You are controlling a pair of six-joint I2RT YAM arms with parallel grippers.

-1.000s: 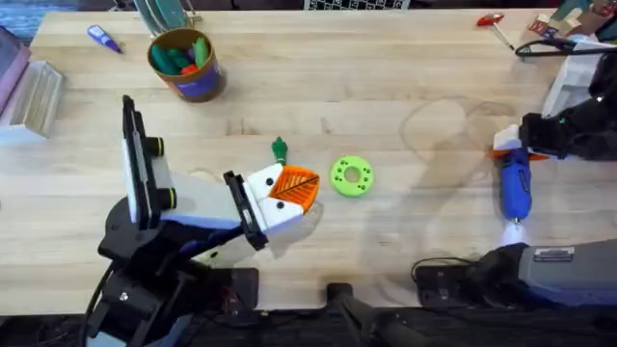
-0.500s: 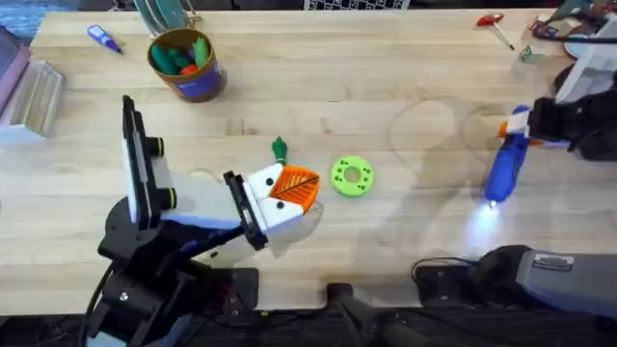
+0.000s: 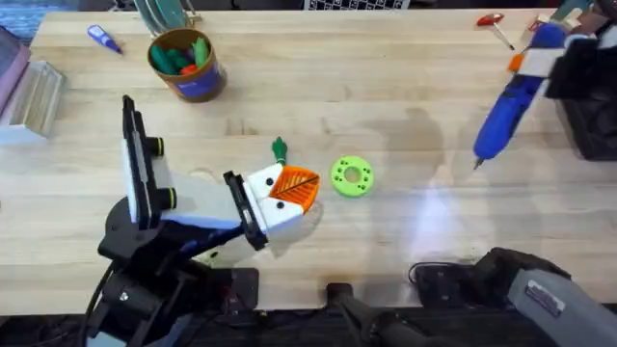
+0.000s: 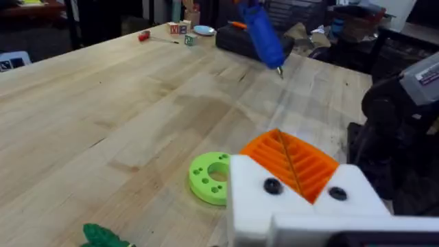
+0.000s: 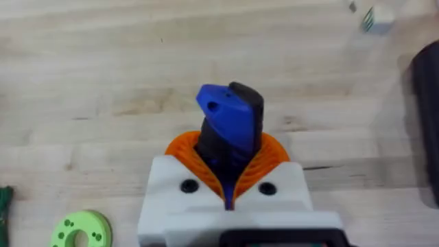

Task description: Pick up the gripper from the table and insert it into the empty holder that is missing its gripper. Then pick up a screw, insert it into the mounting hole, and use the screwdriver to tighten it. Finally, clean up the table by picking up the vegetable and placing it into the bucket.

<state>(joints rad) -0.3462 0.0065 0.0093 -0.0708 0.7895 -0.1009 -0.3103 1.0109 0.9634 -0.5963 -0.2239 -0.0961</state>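
The right gripper (image 5: 230, 180) clamps the screwdriver (image 3: 509, 98), raised over the table's (image 3: 386, 87) far right, bit pointing down and inward. The left gripper (image 3: 289, 193) rests low at centre, orange pads pressed together. Beside it: one vegetable (image 3: 279, 149) and one green disc (image 3: 351, 176). One bucket (image 3: 185, 64) stands far left, holding toy vegetables. Bare wood separates disc and screwdriver.
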